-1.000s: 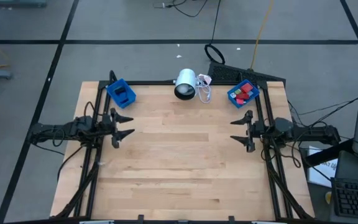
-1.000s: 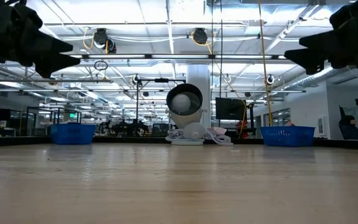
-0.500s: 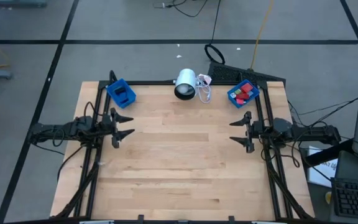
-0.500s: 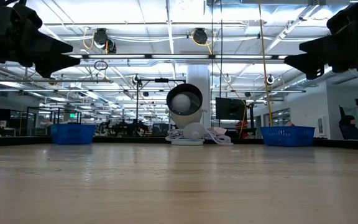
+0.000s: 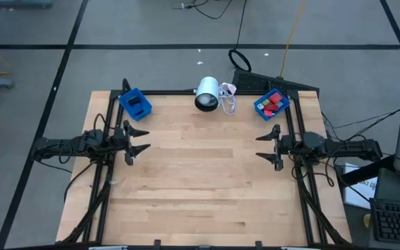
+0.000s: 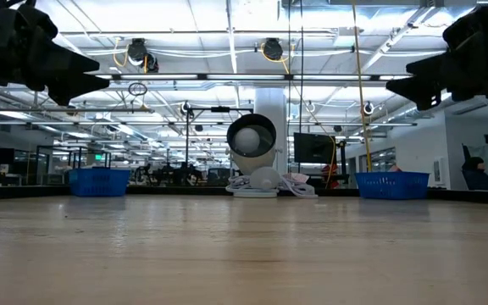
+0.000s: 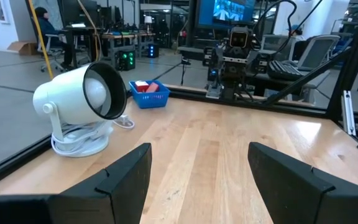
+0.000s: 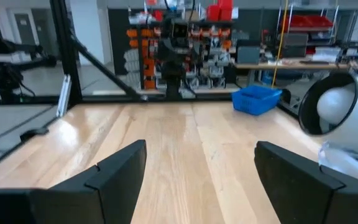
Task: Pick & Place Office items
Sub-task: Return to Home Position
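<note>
The small office pieces lie inside two blue bins at the table's far edge. Red, green and blue pieces fill the right bin, and something dark lies in the left bin. My left gripper hovers open over the table's left edge, fingers pointing right. My right gripper hovers open over the right edge, pointing left. Both hang well above the wood in the low view. In the left wrist view the right bin shows red pieces.
A white lamp-like cylinder with a coiled white cable stands at the far edge between the bins. Black frame rails run along the table's left and right sides. Bare wood spans the middle and near half.
My right gripper has sunk slightly toward the table, staying open. The left arm, the bins and the lamp have kept still.
</note>
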